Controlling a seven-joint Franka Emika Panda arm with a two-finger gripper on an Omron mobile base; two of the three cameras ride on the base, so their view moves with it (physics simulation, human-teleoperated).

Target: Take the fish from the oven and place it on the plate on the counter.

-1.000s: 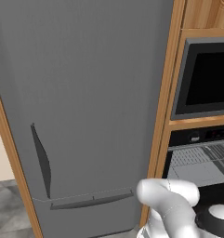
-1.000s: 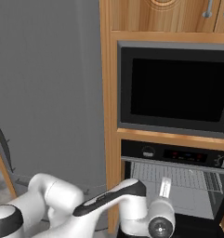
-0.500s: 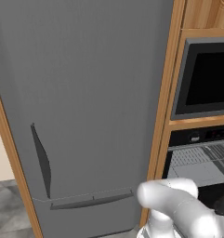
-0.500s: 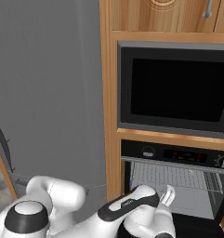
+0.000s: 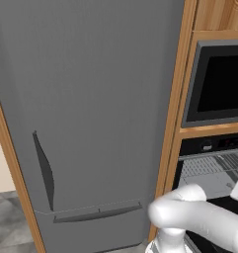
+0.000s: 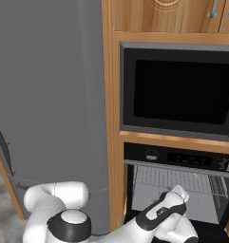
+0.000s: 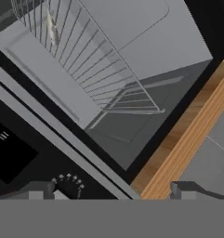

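Observation:
The oven [image 6: 177, 185] stands open below a black built-in unit, its wire racks [image 6: 173, 178] showing. In the hand view I look into the oven cavity [image 7: 132, 28], where a slim pale piece, the fish [image 7: 49, 24], lies on the wire rack [image 7: 95, 74] far ahead at the upper left. My gripper [image 7: 113, 193] is open, its fingertips [image 7: 39, 189] wide apart and nothing between them, in front of the oven mouth beside the control strip [image 7: 6, 148]. My arm [image 6: 158, 216] reaches to the oven's lower front. The plate and the counter are out of view.
A tall grey fridge [image 5: 91, 108] with a curved handle [image 5: 44, 170] fills the left. A wooden frame post [image 6: 113, 142] separates it from the oven column. A black glass-fronted unit [image 6: 182, 90] sits above the oven; the wood edge [image 7: 187, 144] lies close to my right finger.
The arm has swung forward and stretched toward the oven opening, with the hand turning to face inside. The base and the scene have not shifted. The jaws stay wide.

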